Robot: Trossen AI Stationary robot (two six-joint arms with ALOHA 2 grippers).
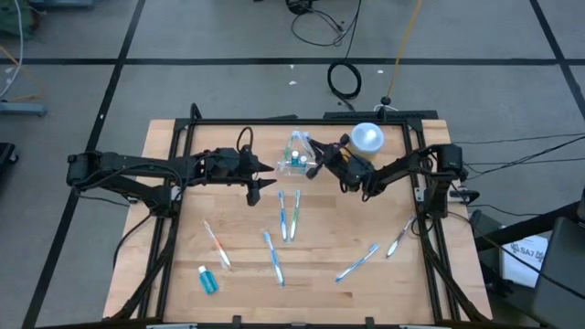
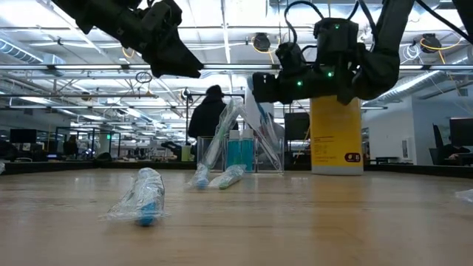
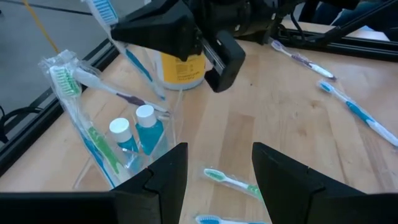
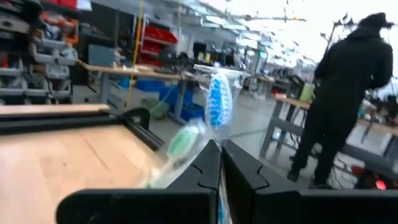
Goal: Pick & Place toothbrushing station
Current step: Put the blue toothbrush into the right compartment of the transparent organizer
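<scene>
The right gripper (image 1: 315, 167) has its jaws pressed together on a wrapped blue-bristled toothbrush (image 4: 218, 99), whose head stands up just past the fingertips in the right wrist view. It hangs just beside the toothbrushing station (image 1: 297, 157), on the side toward the bench's right edge, with the right arm reaching in from that edge.

The left gripper (image 1: 271, 185) has its jaws apart with nothing between them. It sits raised above the bench, just near-left of the station. Between its fingers (image 3: 163, 180) the left wrist view shows bare wood and a green-bristled toothbrush (image 3: 233, 182) lying flat.

The toothbrushing station is a clear plastic holder standing upright near the far edge of the bench, about midway along it. Inside it are two small blue bottles with white caps (image 3: 138, 132) and wrapped toothbrushes leaning against its wall (image 3: 84, 112).

Close beside the station, toward the far right corner, stands a yellow jar with a white lid (image 1: 367, 138).

On the open wooden bench (image 1: 238, 233) more wrapped toothbrushes lie scattered: two near the middle (image 1: 289, 214), one toward the near edge (image 1: 274, 256), one toward the left (image 1: 217, 244), and two toward the right edge (image 1: 358, 261). A small blue bottle (image 1: 207, 279) lies near the near-left corner.

Beyond the far edge, a person in dark clothing (image 4: 348, 93) stands in the room.
</scene>
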